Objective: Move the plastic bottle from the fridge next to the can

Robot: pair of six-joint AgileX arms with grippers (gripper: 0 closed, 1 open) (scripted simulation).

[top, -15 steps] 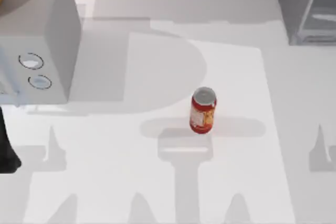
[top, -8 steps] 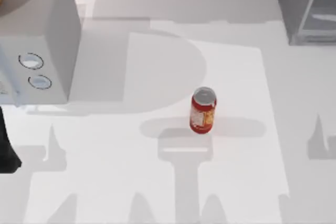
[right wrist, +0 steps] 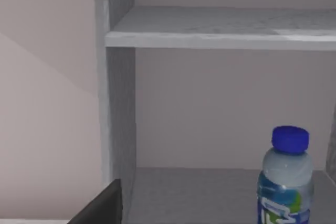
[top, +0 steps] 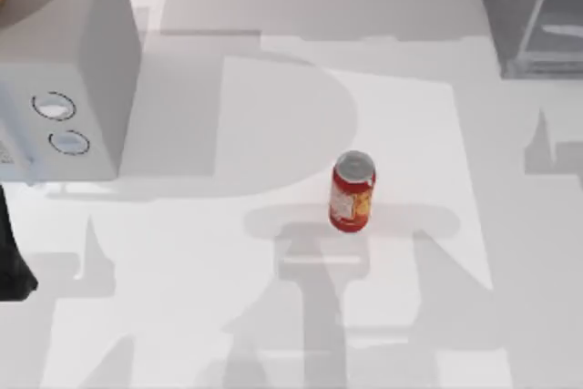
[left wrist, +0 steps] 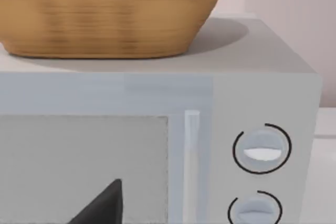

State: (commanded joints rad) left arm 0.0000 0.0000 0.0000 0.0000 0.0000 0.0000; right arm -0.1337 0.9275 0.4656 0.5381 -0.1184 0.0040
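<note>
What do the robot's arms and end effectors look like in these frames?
The left arm is plain matte black at the top view's left edge. The left end effector and right end effector each show as a dark charcoal pointed wedge, without cables or markings.

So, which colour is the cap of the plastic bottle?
Blue; the cap of the plastic bottle shows best in the right wrist view.

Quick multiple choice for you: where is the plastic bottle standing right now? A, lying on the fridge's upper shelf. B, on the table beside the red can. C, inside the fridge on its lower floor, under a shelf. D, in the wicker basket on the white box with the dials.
C: the right wrist view shows the plastic bottle upright on the floor of the fridge, below the shelf, while the can stands alone on the table.
</note>
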